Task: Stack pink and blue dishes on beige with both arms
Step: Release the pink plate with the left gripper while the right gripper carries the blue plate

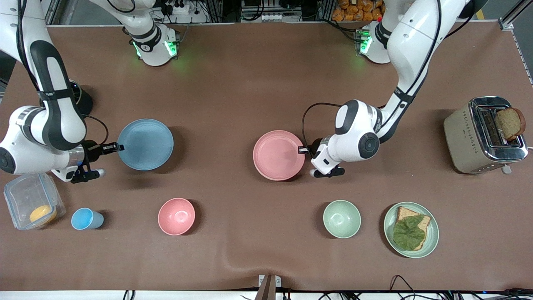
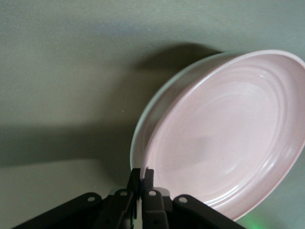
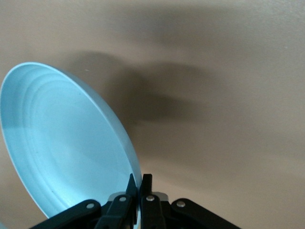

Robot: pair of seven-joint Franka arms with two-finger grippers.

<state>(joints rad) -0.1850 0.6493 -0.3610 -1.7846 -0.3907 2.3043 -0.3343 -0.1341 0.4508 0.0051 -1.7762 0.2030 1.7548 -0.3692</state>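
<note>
At mid-height of the front view, both plates are gripped but no stack shows. The right gripper (image 1: pixel 117 146) is clenched on the rim of the blue plate (image 1: pixel 145 144) toward the right arm's end of the table. The left gripper (image 1: pixel 303 150) is clamped on the rim of the pink plate (image 1: pixel 277 155) near the frame's centre. Each wrist view shows thin fingers pinched on a plate edge, and the shadows suggest both plates are tilted or slightly raised. No beige plate shows on its own. A paler band runs under the pink plate's edge in the left wrist view, but I cannot tell whether that is a second plate. The blue plate sits well apart from the pink one, so I judge the stacking is mostly still to do. Along the lower part of the frame stand a clear lidded box (image 1: pixel 33 207) with something orange inside, a blue cup (image 1: pixel 85 219), an empty pink bowl (image 1: pixel 176 216), an empty green bowl (image 1: pixel 342 218) and a green plate (image 1: pixel 433 235) with toast and a leaf. Higher up, at the left arm's end of the table, a toaster (image 1: pixel 470 139) holds a bread slice.
</note>
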